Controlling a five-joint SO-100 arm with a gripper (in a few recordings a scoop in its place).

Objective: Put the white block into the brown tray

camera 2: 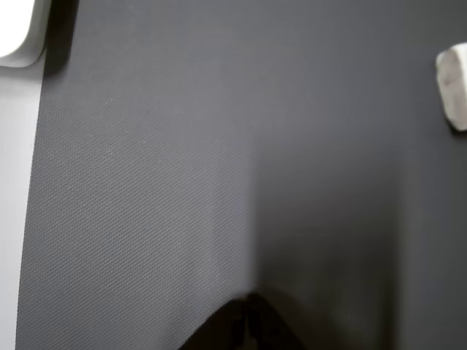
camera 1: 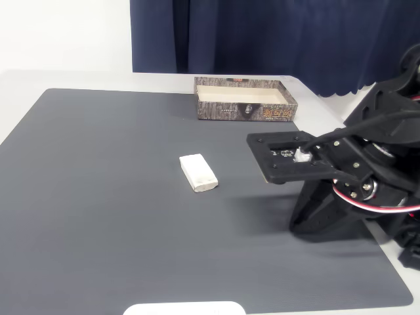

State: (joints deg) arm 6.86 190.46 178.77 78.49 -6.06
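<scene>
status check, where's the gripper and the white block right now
Gripper above the mat, holding nothing, jaws shut. White block flat on the grey mat, untouched. Brown tray at the far edge, nothing lying between them.

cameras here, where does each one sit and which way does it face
Fixed view: stands off the mat's near edge, raised, facing across it toward the blue curtain; it takes in the block, the tray and the black arm at right.
Wrist view: rides on the arm, looking down at the mat; a dark tip of the pincer shows at the bottom edge.
Shared: the mat and the block, which sits at the wrist view's right edge.
</scene>
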